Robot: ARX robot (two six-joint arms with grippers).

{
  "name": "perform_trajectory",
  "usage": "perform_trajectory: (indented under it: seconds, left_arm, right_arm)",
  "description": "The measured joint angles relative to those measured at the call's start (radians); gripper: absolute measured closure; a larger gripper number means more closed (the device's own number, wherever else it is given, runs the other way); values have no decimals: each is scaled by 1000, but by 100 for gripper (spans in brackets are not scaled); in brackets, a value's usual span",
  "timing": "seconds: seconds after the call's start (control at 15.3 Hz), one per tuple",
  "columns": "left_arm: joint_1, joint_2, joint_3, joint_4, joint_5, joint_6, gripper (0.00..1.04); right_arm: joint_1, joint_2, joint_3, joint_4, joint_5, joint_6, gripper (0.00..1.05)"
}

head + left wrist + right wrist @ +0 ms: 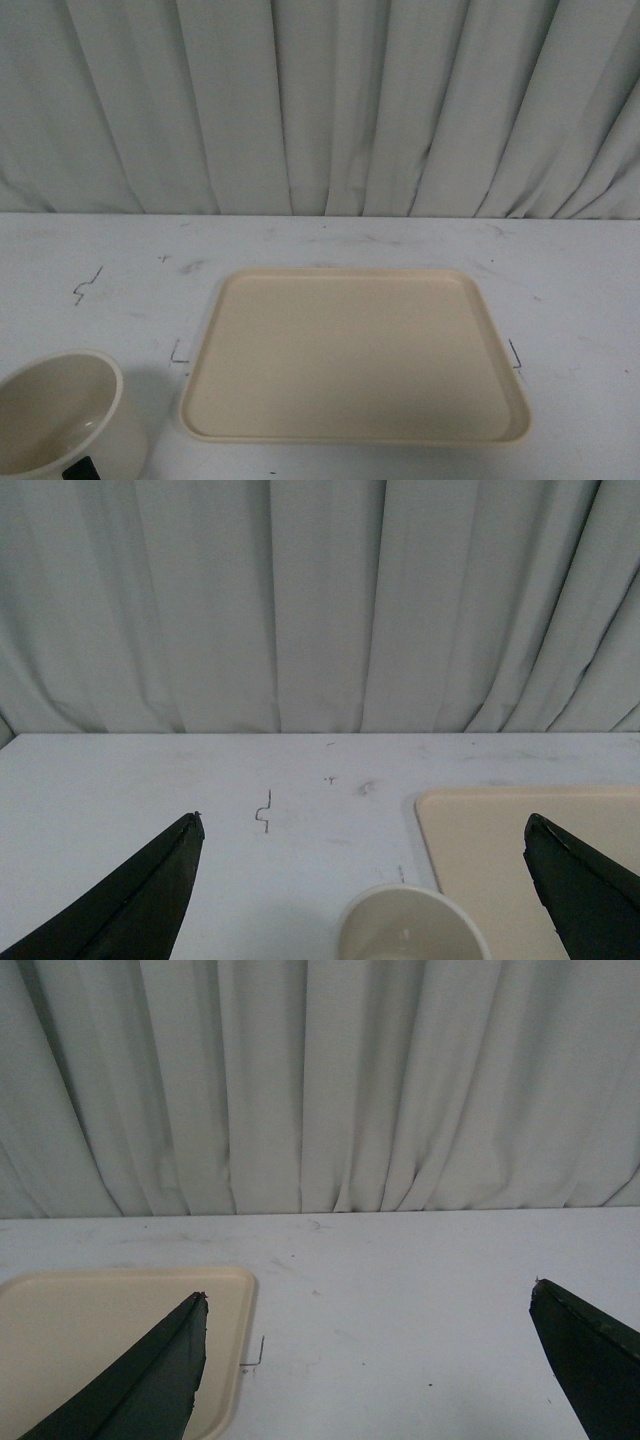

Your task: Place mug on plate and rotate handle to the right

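Observation:
The white mug [62, 415] stands on the table at the front left corner of the front view, left of the plate; a bit of black shows low on its near side. The handle cannot be made out. The beige plate [355, 355] lies empty in the middle of the table. Neither arm shows in the front view. In the left wrist view my left gripper [362, 825] is open, its black fingers [150, 885] wide apart, above and on the near side of the mug [410, 925], with the plate [520, 850] beside it. My right gripper [368, 1300] is open and empty over bare table beside the plate [110, 1330].
A grey-white curtain [320, 100] hangs along the far edge of the white table [560, 290]. Small black marks [88, 285] sit on the tabletop near the plate's corners.

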Motion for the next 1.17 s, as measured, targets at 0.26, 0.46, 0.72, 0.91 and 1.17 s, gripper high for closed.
perform_trajectory:
  seconds: [0.26,0.46,0.72,0.91,1.17]
  left_arm:
    - [-94,525,336,-537,-317,-156,7]
    - [-73,791,460,-533,-151,-186,7]
    - [-22,1082,546,-455,-23,-198,7]
    - [-2,1263,588,-382,3,-167,7]
    - [41,1450,651,-323,-22,-121,7]
  right_arm:
    - [-1,0,0,-1,1,0,6]
    - [0,0,0,0,0,0,6]
    - [0,0,0,0,0,0,6]
    - [0,0,0,0,0,0,6]
    - [0,0,0,0,0,0,6]
